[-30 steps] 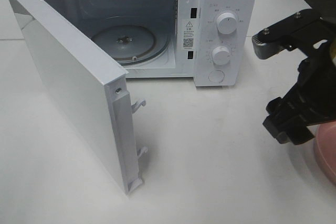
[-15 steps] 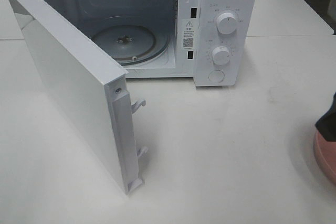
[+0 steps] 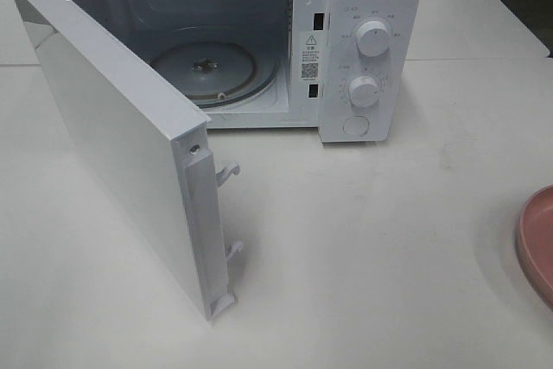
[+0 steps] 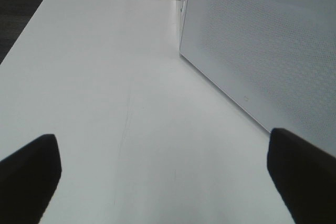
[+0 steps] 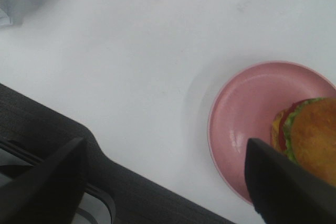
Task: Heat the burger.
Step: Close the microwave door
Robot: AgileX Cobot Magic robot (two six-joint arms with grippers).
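A plain white worktop (image 3: 371, 248) fills the scene, dark floor showing past its far edges. The burger (image 5: 310, 137), a golden-brown bun over green lettuce, a red tomato slice and yellow cheese, sits on a round pink plate (image 5: 247, 114) toward one side of it, seen only from the right wrist camera. The right gripper (image 5: 163, 182) hangs above the worktop beside the plate, its dark jaws spread wide and grasping nothing; one fingertip (image 5: 283, 182) overlaps the plate's rim in that view. In the high view only the plate's edge shows at the right border, well apart from the boxy white microwave oven (image 3: 363, 49) at the back. Its door (image 3: 121, 144) stands swung open toward the camera, exposing the round glass turntable (image 3: 207, 71); two white dials (image 3: 373, 38) and a round button occupy the control panel. The left gripper (image 4: 163, 177) hovers over bare worktop near the microwave's open door, jaws released and empty.
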